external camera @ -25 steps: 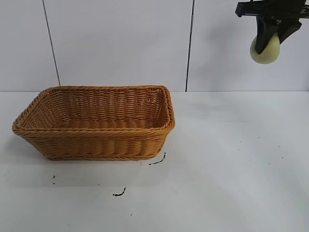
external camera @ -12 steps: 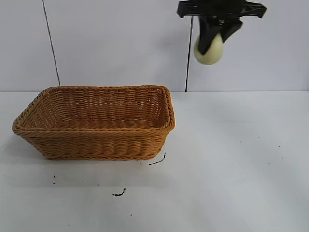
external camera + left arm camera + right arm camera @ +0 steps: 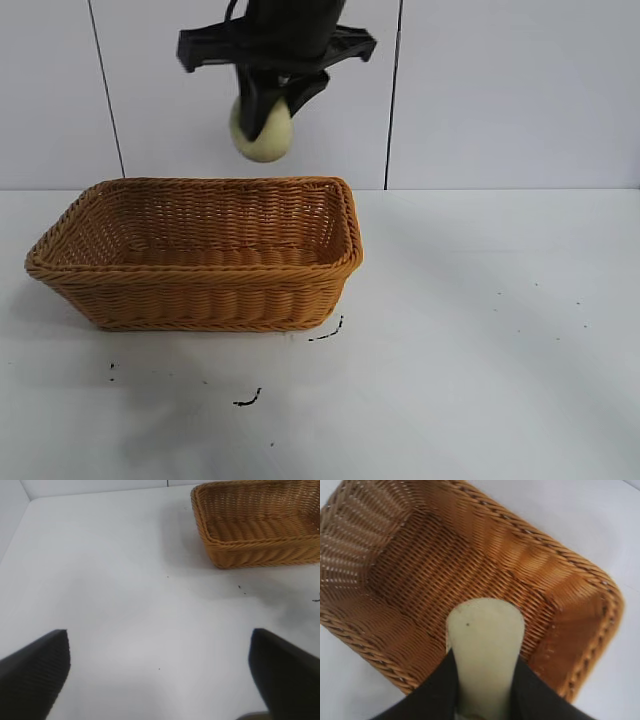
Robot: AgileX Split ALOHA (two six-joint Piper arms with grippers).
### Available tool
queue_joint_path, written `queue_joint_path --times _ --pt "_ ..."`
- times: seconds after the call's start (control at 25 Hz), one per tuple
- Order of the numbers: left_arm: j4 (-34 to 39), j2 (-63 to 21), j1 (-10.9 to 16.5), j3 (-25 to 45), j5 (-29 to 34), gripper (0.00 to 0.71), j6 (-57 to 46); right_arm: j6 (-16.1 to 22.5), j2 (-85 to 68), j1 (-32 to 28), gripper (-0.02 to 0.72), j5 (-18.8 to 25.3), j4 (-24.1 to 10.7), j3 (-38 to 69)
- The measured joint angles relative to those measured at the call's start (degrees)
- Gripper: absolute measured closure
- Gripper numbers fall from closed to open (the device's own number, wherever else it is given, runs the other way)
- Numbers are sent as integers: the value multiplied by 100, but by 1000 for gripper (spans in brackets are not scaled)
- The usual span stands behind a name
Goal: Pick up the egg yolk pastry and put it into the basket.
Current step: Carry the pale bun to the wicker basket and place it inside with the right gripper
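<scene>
The right gripper point(image 3: 266, 112) hangs above the large rectangular orange-brown woven wicker basket point(image 3: 200, 290), its two black fingers point(image 3: 254, 100) clamped on the small pale cream-yellow dome-shaped egg yolk pastry point(image 3: 262, 135). The pastry protrudes below the fingertips and touches nothing else; the basket's open interior lies directly beneath the fingers, as the right wrist view confirms, with the woven floor point(image 3: 435, 575) ahead of the pastry point(image 3: 485, 645) and the braided rim point(image 3: 375, 655) nearer the fingers. Hazard one: only the upper part of the pastry sits between the fingers, so a jolt could let the smooth lump slide out early. Hazard two: a release from this height could make the pastry bounce on the stiff weave, or roll over the flaring side onto the white worktop point(image 3: 480, 340). Hazard three: excess clamping force could dent or crumble a soft pastry. Hazard four: a descent off line could bring the fingers against the rim and shift the light basket. The left gripper point(image 3: 160, 680) stays parked well apart from the basket point(image 3: 255, 530), its fingers point(image 3: 35, 670) wide apart and empty.
</scene>
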Motion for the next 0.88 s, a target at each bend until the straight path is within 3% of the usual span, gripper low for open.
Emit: queue_joint_path --times 0.28,0.44,0.52,0.64,0.72,0.88 --pt "0 0 0 0 0 14 0 21 601 0 542 -508 -8 0" --pt "0 0 0 0 0 14 0 21 630 0 510 -579 -19 0" --pt "0 0 0 0 0 14 0 21 630 0 448 -593 -19 0" --pt "0 0 0 0 0 14 0 21 630 0 248 -593 -19 0" --pt "0 0 0 0 0 14 0 21 630 0 162 -566 -19 0" --pt "0 0 0 0 0 14 0 21 500 0 120 -392 -59 0"
